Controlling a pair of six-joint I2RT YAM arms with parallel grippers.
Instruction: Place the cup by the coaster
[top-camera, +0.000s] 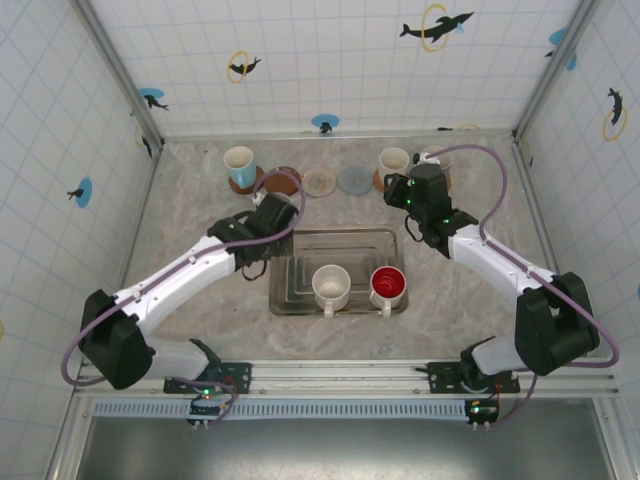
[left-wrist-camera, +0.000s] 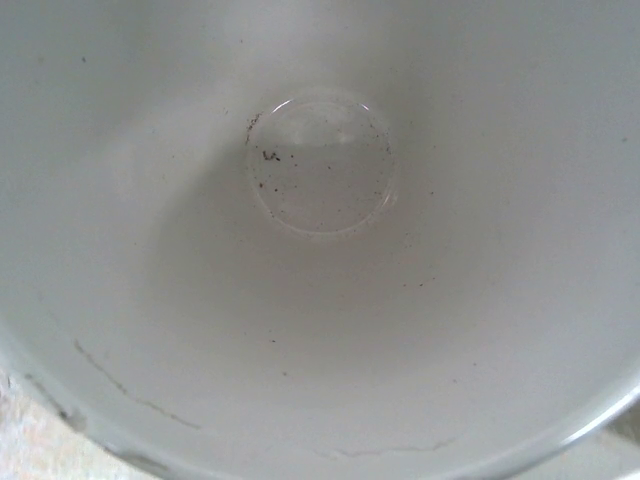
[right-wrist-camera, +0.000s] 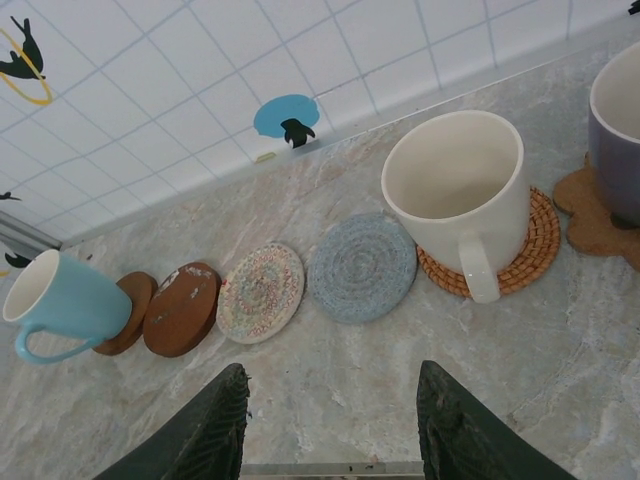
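Top view: the left gripper is just beside the brown coaster; I cannot tell if its jaws are closed. Left wrist: the inside of the white cup is very close under the camera. Right wrist: the right gripper has its 2 fingers apart, empty.

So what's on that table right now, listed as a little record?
Cups on coasters: blue cup, cream cup, purple cup
Bare coasters: brown coaster, speckled coaster, grey-blue coaster
Metal tray: white cup and red cup inside
Right gripper: open, above the table facing the coasters
Left gripper: beside the brown coaster, its camera looking into a pale cup; grip hidden
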